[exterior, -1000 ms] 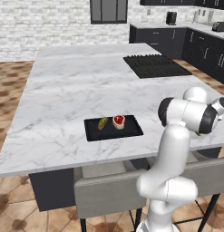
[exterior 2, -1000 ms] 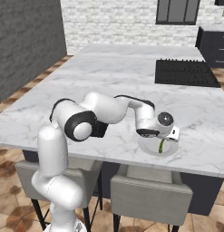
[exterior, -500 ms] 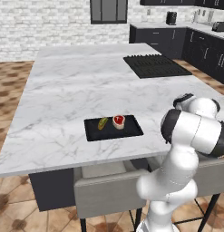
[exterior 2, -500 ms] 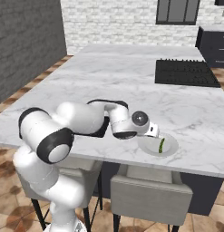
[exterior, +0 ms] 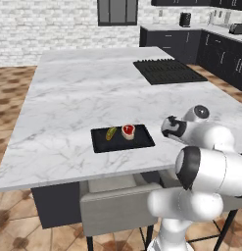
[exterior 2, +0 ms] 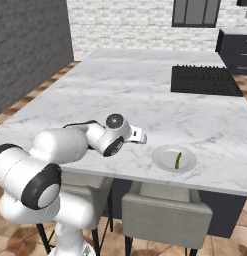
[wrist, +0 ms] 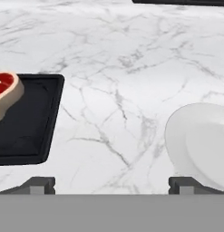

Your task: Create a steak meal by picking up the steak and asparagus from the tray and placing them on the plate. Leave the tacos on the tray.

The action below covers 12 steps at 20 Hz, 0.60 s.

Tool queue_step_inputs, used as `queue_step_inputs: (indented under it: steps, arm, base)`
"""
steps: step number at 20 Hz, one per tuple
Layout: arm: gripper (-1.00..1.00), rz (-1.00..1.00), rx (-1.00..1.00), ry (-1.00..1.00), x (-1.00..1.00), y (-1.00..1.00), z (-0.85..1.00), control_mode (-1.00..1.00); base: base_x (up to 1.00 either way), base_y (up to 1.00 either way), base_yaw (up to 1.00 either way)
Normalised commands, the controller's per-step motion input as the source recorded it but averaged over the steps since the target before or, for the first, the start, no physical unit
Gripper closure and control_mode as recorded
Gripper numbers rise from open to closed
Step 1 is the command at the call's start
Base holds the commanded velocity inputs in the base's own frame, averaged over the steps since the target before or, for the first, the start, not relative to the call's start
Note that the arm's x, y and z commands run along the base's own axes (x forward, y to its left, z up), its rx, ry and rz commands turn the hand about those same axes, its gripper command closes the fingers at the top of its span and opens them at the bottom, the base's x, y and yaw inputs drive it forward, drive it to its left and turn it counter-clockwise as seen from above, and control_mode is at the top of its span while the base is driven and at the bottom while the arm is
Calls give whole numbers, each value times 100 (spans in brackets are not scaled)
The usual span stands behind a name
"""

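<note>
Grey-veined white marble forms the broad island surface, with a black ridged stovetop set well back from the work. Toward the left on it lies the flat black rectangular tray, holding the small yellow-green folded taco and, just beside it to the right, the rounded red raw steak with its pale fat rim. Between tray and plate, over bare marble, hangs the two-finger end effector; in the hand view its tips stand wide apart with nothing between them. Farther right sits the round white plate, with the thin dark green asparagus stalk already lying on it.

Only the steak seems left to move. The likeliest slip is closing on the taco, since the two sit so near each other. A low grasp could catch the tray's rim and drag the tray. Setting the steak down carelessly might also knock the stalk off the plate.
</note>
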Motion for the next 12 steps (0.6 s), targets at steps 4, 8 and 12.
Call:
queue_step_inputs:
  steps: [4,8,12]
  arm:
    - [-100,1,-7,12,0,100,20,-100]
    - [-100,0,-1,13,0,100,20,-100]
    - [-100,0,0,14,2,86,14,-100]
  base:
    - [0,0,0]
    - [0,0,0]
    - [0,0,0]
